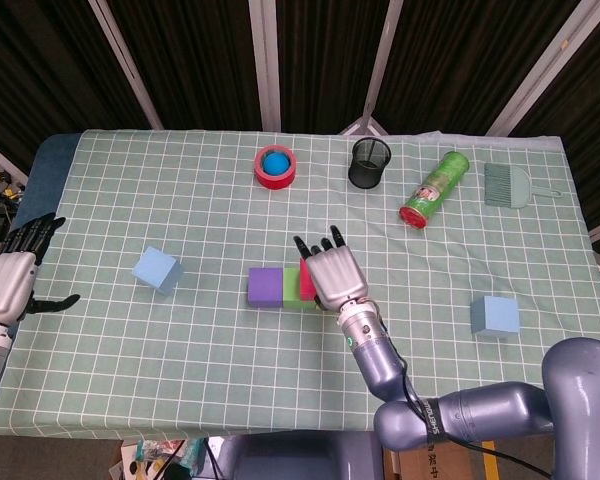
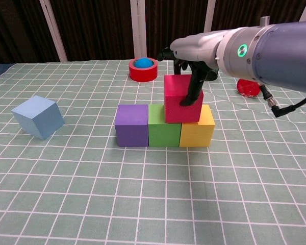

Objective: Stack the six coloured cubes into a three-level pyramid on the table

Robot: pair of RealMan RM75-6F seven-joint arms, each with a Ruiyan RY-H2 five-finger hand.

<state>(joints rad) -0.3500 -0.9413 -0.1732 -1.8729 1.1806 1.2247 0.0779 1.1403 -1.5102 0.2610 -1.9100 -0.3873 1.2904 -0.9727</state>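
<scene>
While left hand [image 1: 5,283] idles fingers apart, right hand [image 2: 193,76] fingers grasp red cube [image 2: 177,99] atop row.

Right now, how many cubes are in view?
6. Purple cube, green cube and yellow cube form the bottom row; red cube on green and yellow, held by the right hand; two light-blue cubes apart: left, right.

Purple cube [image 2: 132,124], green cube [image 2: 163,127], yellow cube [image 2: 198,130], red cube [image 2: 179,99], light blue cube [image 2: 38,117]; green white-checked tablecloth [image 2: 143,204].
</scene>
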